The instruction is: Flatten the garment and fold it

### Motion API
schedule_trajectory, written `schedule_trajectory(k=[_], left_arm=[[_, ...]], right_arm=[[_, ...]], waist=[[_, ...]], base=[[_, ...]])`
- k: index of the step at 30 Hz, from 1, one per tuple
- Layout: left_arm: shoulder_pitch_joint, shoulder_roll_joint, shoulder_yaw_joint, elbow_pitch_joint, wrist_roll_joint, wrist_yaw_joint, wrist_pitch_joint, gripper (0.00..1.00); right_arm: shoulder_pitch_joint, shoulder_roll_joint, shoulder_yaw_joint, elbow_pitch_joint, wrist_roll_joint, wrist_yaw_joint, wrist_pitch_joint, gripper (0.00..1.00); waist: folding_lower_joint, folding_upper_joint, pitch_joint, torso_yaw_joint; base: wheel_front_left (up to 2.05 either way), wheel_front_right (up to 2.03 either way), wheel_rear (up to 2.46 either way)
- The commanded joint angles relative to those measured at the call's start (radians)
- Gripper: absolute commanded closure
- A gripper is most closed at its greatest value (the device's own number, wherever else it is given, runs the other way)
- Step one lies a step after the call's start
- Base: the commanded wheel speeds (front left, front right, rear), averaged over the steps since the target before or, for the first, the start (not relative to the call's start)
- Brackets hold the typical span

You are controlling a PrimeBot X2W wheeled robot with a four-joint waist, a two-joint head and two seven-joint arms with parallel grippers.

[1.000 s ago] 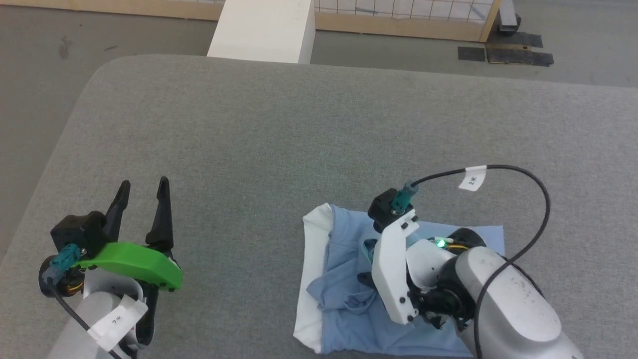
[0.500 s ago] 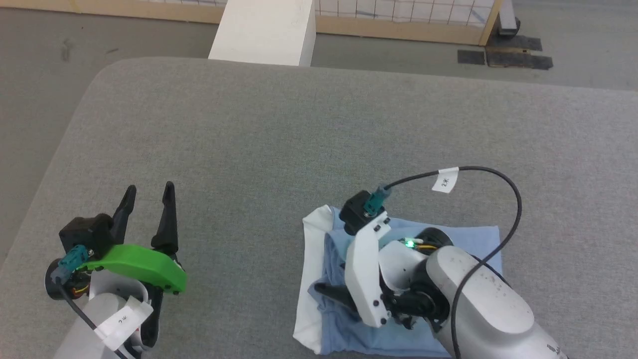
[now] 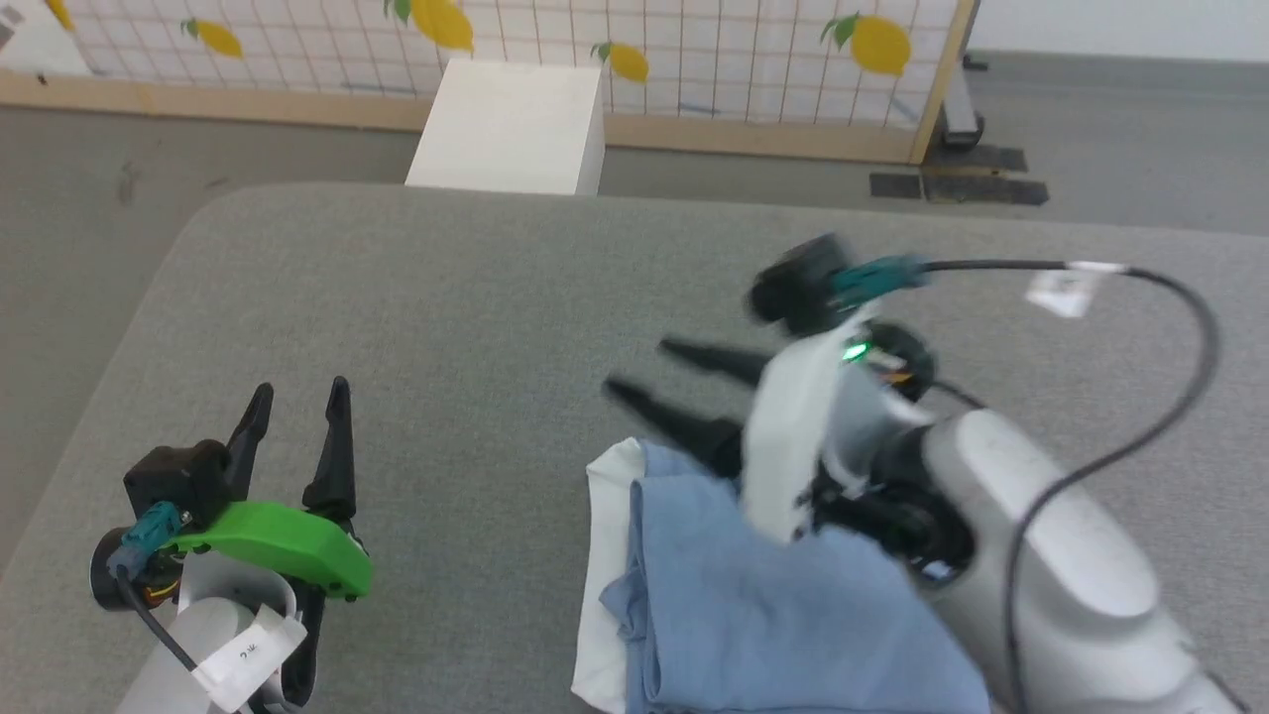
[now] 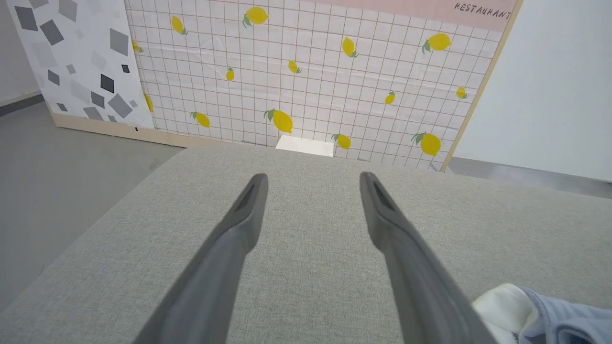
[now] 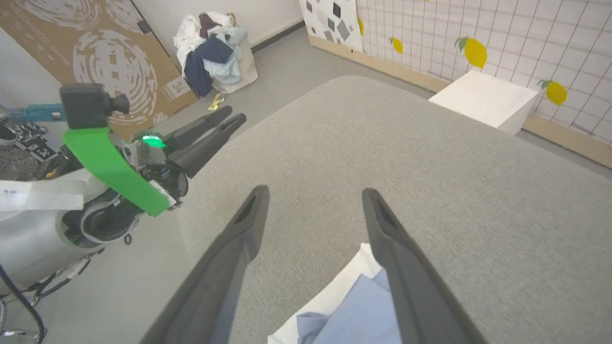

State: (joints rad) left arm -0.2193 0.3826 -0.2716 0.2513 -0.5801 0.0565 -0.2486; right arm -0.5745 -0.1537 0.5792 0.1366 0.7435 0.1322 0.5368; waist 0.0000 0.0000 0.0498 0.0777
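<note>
The garment [image 3: 773,605] lies folded into a light-blue rectangle with a white band along its left edge, near the front of the grey table [image 3: 476,297]. A corner of the garment [image 4: 530,313] shows at the lower right of the left wrist view, and the garment [image 5: 344,306] sits under the fingers in the right wrist view. My right gripper [image 3: 634,367] hovers above the fabric's far left corner, open, holding nothing, fingers pointing left. My left gripper [image 3: 294,397] stands open and empty at the table's left front, well away from the cloth.
A white box [image 3: 511,124] stands on the floor beyond the table's far edge, before a lemon-patterned screen [image 3: 694,40]. The right wrist view shows a pile of clothes [image 5: 213,52] and a cardboard sheet [image 5: 91,57] on the floor to the left.
My right gripper opened, let go of the garment and rose off it toward the far side. The head camera tilted upward. The left arm stayed put.
</note>
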Motion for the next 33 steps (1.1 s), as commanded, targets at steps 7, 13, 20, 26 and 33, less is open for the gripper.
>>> schedule_trajectory(k=[7, 13, 20, 26, 33], left_arm=[[0.031, 0.002, 0.007, -0.017, 0.015, 0.023, -0.008, 0.0], [0.035, -0.012, 0.016, -0.033, 0.02, 0.037, -0.01, 0.0], [0.034, -0.033, 0.023, -0.04, 0.023, 0.041, -0.012, 0.0], [0.048, -0.047, 0.041, -0.031, 0.018, 0.045, -0.013, 0.0], [0.067, -0.06, 0.056, -0.014, 0.018, 0.043, -0.013, 0.0]], right_arm=[[0.061, -0.078, -0.201, -0.073, -0.055, -0.002, -0.26, 0.0], [0.165, -0.084, -0.391, -0.113, -0.175, -0.002, -0.472, 0.0], [0.311, -0.029, -0.598, -0.132, -0.318, -0.002, -0.628, 0.0], [0.424, 0.029, -0.708, -0.156, -0.402, -0.002, -0.679, 0.0], [0.545, 0.065, -0.739, -0.156, -0.442, -0.002, -0.685, 0.0]], waist=[[0.0, 0.0, -0.05, -0.05], [0.0, 0.0, -0.055, -0.066], [0.0, 0.0, -0.059, -0.068], [0.0, 0.0, -0.059, -0.067], [0.0, 0.0, -0.066, -0.056]], base=[[0.0, 0.0, 0.0], [0.0, 0.0, 0.0], [0.0, 0.0, 0.0], [0.0, 0.0, 0.0], [0.0, 0.0, 0.0]])
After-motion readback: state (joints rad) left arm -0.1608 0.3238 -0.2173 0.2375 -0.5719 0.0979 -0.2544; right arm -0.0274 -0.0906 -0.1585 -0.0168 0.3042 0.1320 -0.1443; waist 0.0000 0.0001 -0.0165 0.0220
